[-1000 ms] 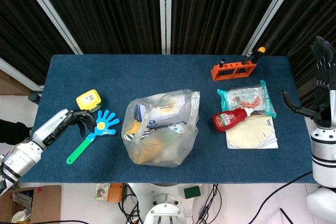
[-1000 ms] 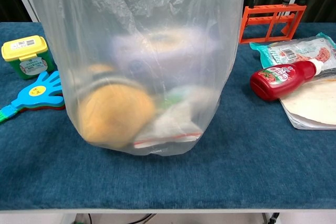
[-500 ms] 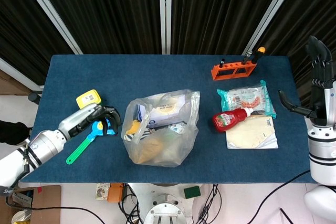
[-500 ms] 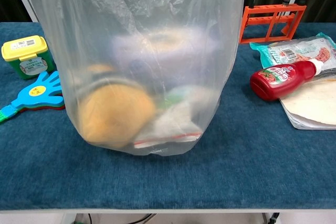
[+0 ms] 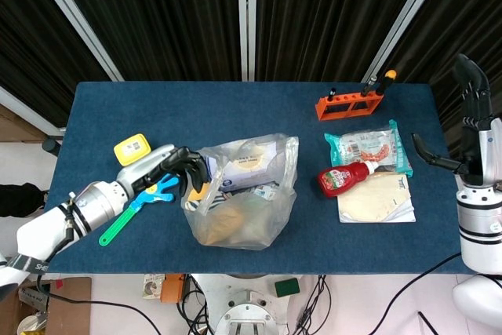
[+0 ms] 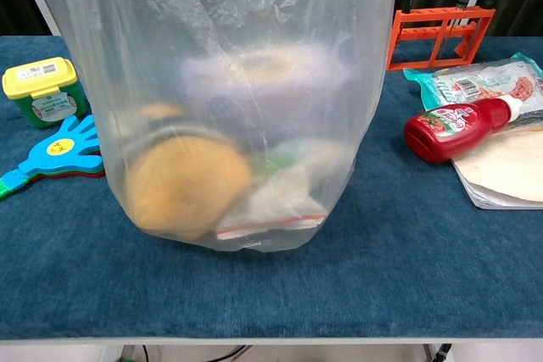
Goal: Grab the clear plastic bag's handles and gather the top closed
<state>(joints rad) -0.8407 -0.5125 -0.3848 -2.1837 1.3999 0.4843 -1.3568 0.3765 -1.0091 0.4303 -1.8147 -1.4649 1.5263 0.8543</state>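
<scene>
Crinkled glossy clear plastic bag [image 6: 229, 82] on a matt, seemingly cloth-covered blue table [image 5: 118, 107].

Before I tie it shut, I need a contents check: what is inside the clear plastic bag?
Inside the clear plastic bag: a round orange-brown item, a zip pouch with a red strip and a pale package. The film blurs them; anything underneath is hidden.
</scene>
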